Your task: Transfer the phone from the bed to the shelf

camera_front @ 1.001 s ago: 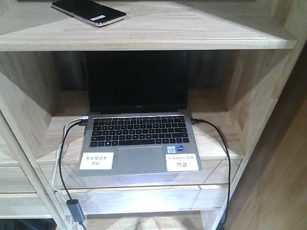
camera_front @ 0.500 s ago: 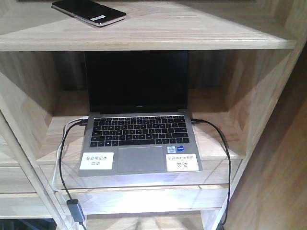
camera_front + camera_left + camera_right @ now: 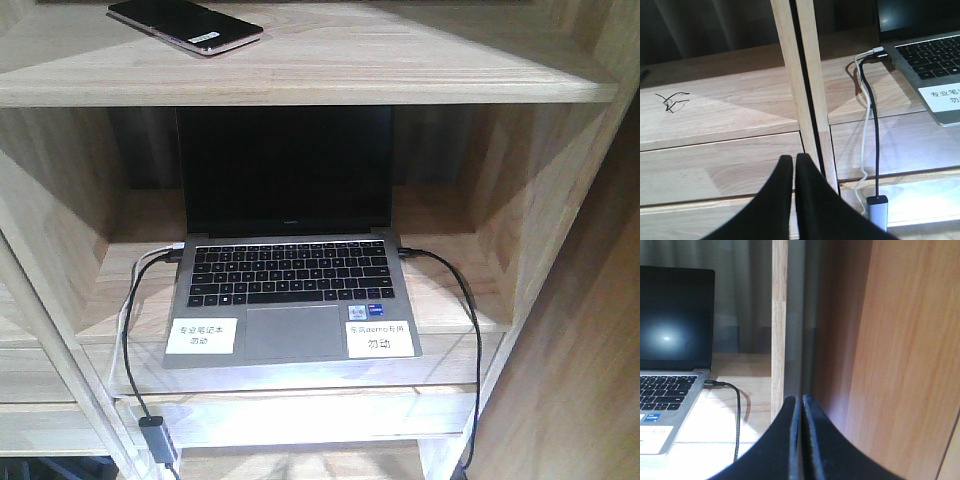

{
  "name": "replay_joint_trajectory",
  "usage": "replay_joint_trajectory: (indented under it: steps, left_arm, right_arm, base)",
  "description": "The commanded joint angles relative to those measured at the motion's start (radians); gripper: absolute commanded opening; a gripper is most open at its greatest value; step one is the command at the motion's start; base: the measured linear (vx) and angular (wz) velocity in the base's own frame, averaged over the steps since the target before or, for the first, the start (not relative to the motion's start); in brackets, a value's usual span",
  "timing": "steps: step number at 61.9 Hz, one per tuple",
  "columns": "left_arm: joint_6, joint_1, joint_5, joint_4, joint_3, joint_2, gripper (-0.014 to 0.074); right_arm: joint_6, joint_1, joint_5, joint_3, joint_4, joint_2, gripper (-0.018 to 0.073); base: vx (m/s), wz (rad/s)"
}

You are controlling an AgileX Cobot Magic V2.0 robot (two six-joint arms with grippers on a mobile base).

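A grey laptop [image 3: 290, 270] sits open in a wooden compartment, its screen dark, with two white labels [image 3: 201, 335] stuck beside the trackpad. A black cable [image 3: 455, 300] runs from its right side down over the edge; a white cable [image 3: 866, 125] and another black one leave the left side toward a small grey adapter [image 3: 157, 437]. Behind it hangs a grey curtain [image 3: 745, 300]. To the right stands a warm brown wooden panel [image 3: 905, 350]. Bright light falls in a band across the pale planks below the laptop.

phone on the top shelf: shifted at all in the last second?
No. The phone lies at the same spot and angle on the shelf, the same way above the laptop screen's left corner as before.
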Motion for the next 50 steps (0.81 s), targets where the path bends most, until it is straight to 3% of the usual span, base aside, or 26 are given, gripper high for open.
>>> replay_joint_trajectory:
  steps: [1,50]
  left_arm:
    - [0.0,0.001,-0.072,-0.001,0.005,-0.008,0.0001]
    - [0.0,0.001,-0.072,-0.001,0.005,-0.008,0.0001]
  right_arm:
    - [-0.01,0.002,-0.066,0.01,-0.008,-0.012,-0.0004]
    - [-0.009,0.002,-0.066,0.01,-0.008,-0.012,-0.0004]
  base:
    - [0.0,0.0]
    - [0.0,0.0]
